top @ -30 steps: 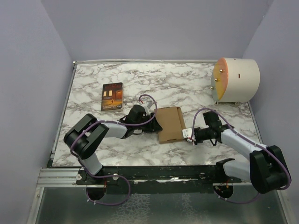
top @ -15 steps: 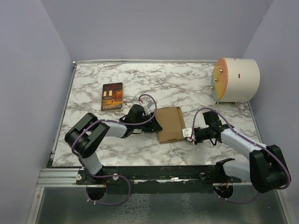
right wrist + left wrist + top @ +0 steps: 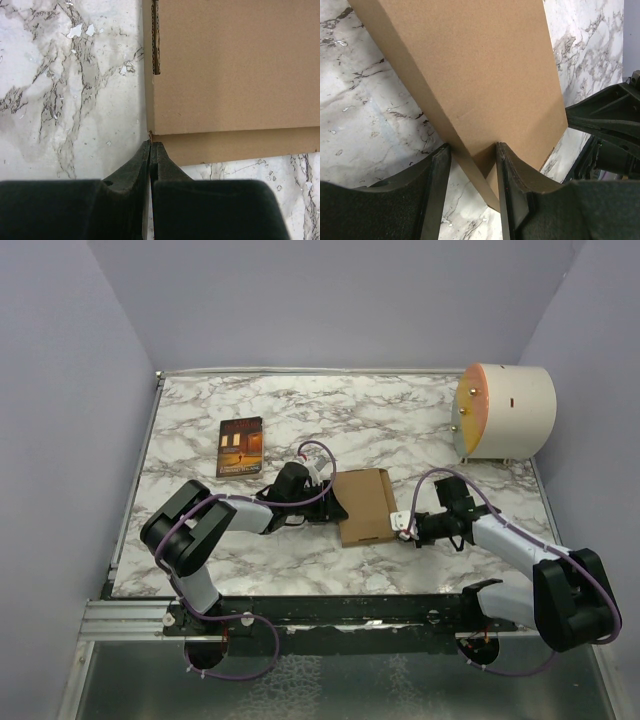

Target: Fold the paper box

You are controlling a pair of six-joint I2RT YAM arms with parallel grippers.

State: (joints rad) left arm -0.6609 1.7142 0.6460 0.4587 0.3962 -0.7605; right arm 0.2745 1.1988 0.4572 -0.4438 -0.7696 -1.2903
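Observation:
The paper box (image 3: 365, 505) is a flat brown cardboard mailer lying mid-table between my two grippers. My left gripper (image 3: 335, 510) is at its left side. In the left wrist view the box (image 3: 485, 75) has its near corner and side wall wedged between the fingers, and the left gripper (image 3: 471, 150) is shut on it. My right gripper (image 3: 403, 527) is at the box's near right corner. In the right wrist view the right gripper (image 3: 150, 145) is shut, its tips touching the corner of the box (image 3: 235, 65) where a lower flap sticks out.
A dark book (image 3: 240, 447) with an orange picture lies at the back left. A large cream cylinder (image 3: 505, 412) stands at the back right corner. Purple walls close in the marble table (image 3: 330, 410) on three sides. The right arm (image 3: 610, 125) shows beyond the box.

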